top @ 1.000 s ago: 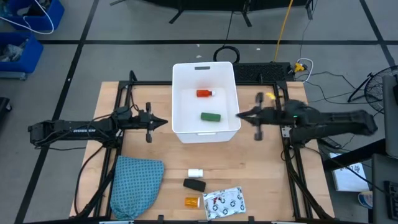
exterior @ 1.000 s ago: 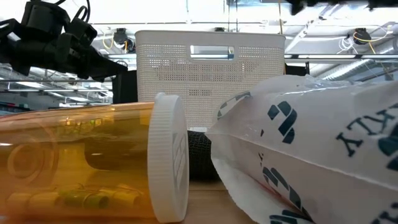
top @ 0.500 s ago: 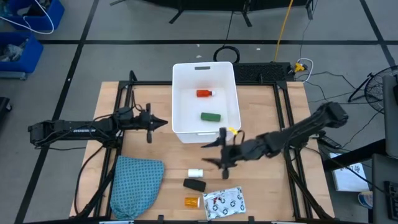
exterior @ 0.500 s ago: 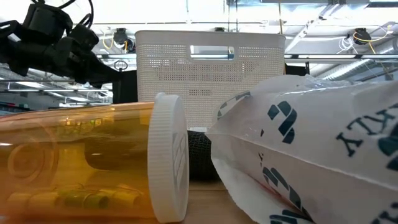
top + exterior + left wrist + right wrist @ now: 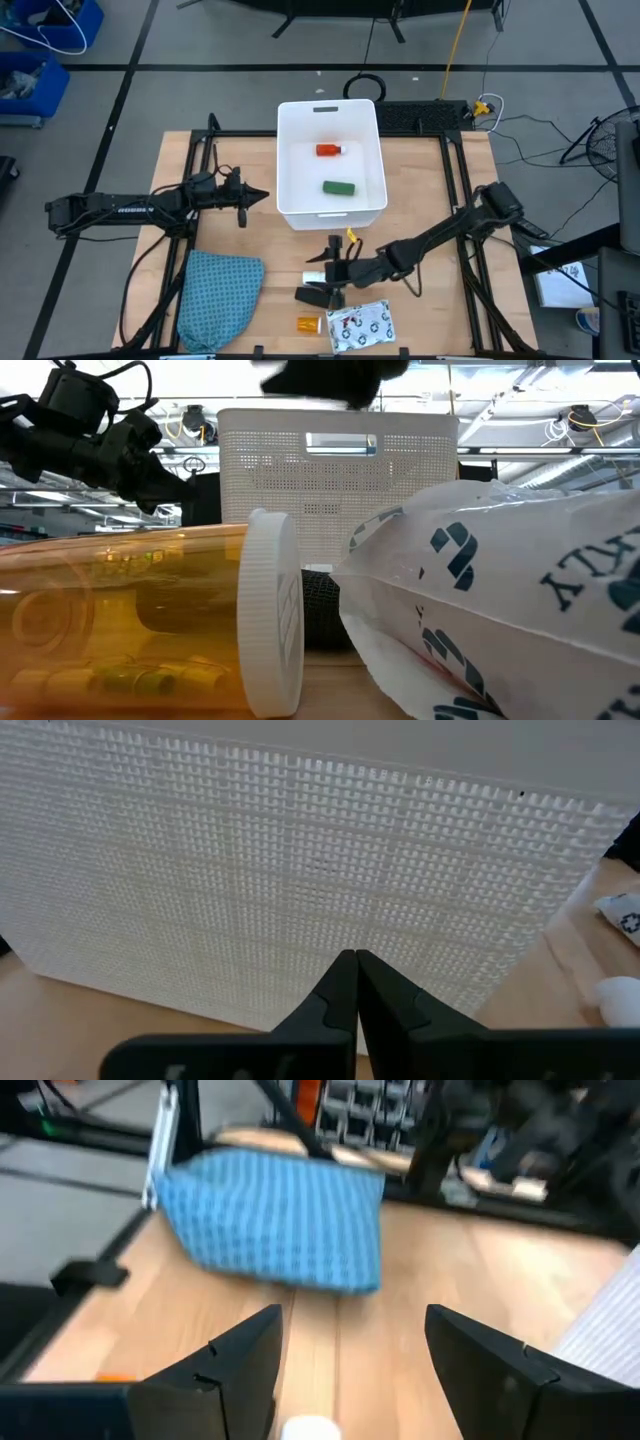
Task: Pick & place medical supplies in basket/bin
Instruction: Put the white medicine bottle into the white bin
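Note:
The white bin [image 5: 283,160] stands at the table's far middle with a red bottle [image 5: 328,150] and a green block [image 5: 339,187] lying on its floor. Near the front edge lie a white roll [image 5: 315,277], a black oblong [image 5: 312,296], an orange vial [image 5: 309,325] and a patterned packet [image 5: 360,325]. My right gripper [image 5: 322,275] hovers open over the white roll [image 5: 310,1428], one finger on either side, touching nothing. My left gripper [image 5: 258,196] is shut and empty, level with the bin's left wall [image 5: 300,870].
A teal-blue cloth [image 5: 218,300] lies at the table's near left. The low view is filled by the orange vial [image 5: 130,620] and the packet [image 5: 500,610], with the bin [image 5: 338,480] behind them. Bare wood lies right of the bin.
My right gripper has swung from beside the bin's right wall toward the table's near edge and leftward, coming down over the white roll, and it has opened partway on the way. The supplies on the table lie where they were.

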`<state>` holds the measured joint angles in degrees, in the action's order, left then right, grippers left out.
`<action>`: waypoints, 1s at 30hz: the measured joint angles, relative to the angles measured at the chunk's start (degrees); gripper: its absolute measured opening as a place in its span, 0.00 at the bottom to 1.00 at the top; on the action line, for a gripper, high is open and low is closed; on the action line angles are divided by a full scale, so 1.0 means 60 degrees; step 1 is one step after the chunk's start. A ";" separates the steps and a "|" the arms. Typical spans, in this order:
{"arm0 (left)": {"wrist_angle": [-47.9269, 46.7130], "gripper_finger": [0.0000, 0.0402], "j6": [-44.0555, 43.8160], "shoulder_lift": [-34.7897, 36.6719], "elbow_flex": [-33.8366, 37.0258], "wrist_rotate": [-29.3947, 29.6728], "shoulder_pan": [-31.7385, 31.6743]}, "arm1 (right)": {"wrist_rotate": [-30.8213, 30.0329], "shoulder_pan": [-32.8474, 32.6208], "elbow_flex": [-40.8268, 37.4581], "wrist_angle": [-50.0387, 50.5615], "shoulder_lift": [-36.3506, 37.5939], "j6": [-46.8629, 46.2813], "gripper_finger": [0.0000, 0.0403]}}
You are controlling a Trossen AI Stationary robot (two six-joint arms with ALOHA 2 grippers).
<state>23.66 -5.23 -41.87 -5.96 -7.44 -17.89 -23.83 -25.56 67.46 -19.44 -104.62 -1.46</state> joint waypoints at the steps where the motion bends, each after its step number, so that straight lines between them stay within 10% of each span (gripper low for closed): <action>1: 0.0003 0.02 -0.0015 0.0000 0.0000 0.0000 0.0000 | 0.0007 0.0026 0.0000 0.0000 -0.0145 -0.0046 0.60; 30: 0.0014 0.02 0.0346 0.0000 0.0000 0.0004 -0.0004 | 0.1747 0.0556 -0.1318 0.0191 -0.0874 -0.2972 0.62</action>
<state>23.75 -3.16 -41.87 -5.96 -7.42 -17.91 -13.35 -22.22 59.56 -18.30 -109.86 -19.29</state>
